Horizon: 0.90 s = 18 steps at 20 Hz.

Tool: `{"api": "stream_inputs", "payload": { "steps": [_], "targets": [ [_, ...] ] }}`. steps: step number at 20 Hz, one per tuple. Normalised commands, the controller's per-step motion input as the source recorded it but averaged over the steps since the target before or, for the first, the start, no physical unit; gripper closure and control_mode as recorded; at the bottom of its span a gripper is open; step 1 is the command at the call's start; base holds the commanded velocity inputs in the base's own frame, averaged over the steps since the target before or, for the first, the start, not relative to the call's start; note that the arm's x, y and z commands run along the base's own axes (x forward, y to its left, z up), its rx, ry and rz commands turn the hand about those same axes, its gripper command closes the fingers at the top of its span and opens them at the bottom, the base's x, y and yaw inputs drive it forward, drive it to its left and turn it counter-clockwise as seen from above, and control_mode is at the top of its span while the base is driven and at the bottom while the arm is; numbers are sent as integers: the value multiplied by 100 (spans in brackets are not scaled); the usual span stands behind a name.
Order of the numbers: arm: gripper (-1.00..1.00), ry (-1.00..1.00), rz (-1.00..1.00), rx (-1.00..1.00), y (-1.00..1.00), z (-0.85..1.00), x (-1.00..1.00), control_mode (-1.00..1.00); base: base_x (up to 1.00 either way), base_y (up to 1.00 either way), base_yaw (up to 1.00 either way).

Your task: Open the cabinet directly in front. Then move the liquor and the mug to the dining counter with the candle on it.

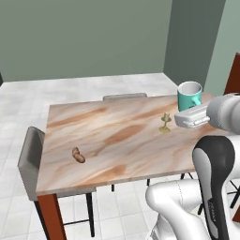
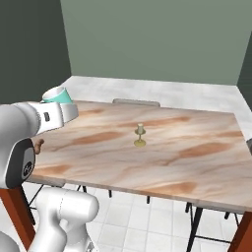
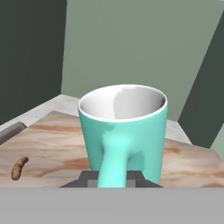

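Mug (image 3: 124,131) clenched by its handle in the end effector (image 3: 113,177), carried above the dining surface (image 1: 117,136) near candle (image 1: 165,123). Not yet set down; no liquor on the surface.

A home dining corner, rendered. A marble-topped table (image 1: 112,136) on reddish wood legs has grey chairs (image 1: 31,159) pulled up. Pale tiled floor (image 1: 28,98) and grey-green walls (image 1: 84,33) surround it.

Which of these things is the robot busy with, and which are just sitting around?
Part of the job:
- teal cylindrical mug with white inside, handle clamped in the gripper
- marble-patterned dining counter with wood legs
- pale candle in an olive-gold holder

Just lying about:
- small brown lumpy item
- grey chairs
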Motion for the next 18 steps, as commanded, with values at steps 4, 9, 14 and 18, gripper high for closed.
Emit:
{"api": "stream_inputs", "payload": {
  "steps": [4,9,14,18],
  "targets": [
    [100,0,0,0,0,0,0,100,2,18,-2],
    [100,0,0,0,0,0,0,100,0,26,-4],
    [100,0,-2,0,27,2,0,-100,0,0,0],
    [100,0,0,2,28,0,0,-100,0,0,0]
  ]
}}
